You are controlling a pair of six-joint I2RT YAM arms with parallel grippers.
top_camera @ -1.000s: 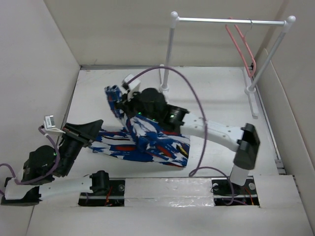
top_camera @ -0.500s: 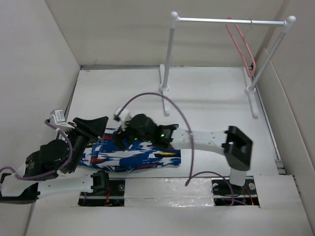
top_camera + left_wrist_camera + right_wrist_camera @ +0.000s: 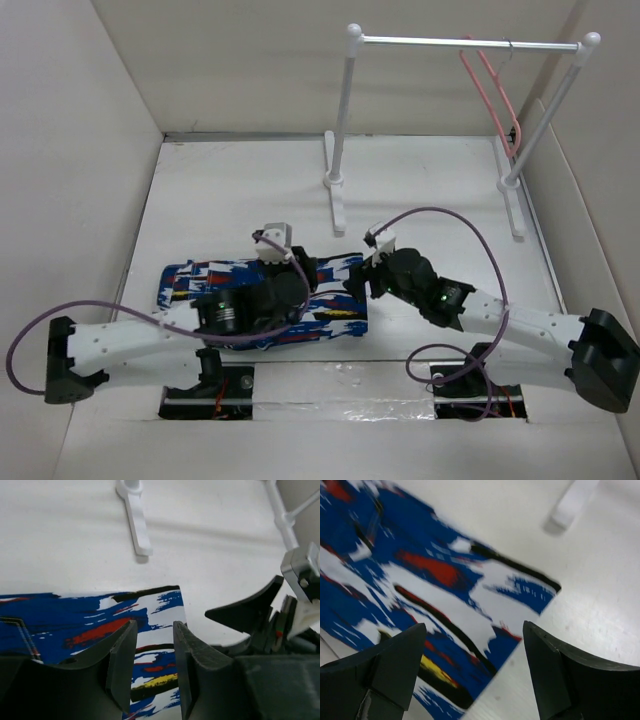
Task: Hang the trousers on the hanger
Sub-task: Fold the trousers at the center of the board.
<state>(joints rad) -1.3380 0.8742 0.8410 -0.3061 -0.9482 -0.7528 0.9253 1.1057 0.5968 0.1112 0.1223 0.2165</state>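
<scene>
White table (image 3: 430, 190) carries the trousers (image 3: 185, 285), folded into a flat strip near the front edge, probably ready for draping over the pink hanger (image 3: 497, 95) on the rack rail (image 3: 430, 42), well apart. Left hand (image 3: 154, 630) hovers above them, partly open and empty. Right hand (image 3: 474, 630) gapes wide at their right end, holding nothing.

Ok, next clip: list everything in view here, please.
table: one, white.
rack: one, white posts and silver rail, at the back of the table.
hanger: one, pink, hanging at the right end of the rack's rail.
trousers: one, blue with white, red, black and yellow splashes, flat on the table near the front edge.
cables: two, purple, one looping over each arm.
left claw: one, black, open, over the trousers.
right claw: one, black, wide open, over the trousers' corner.
</scene>
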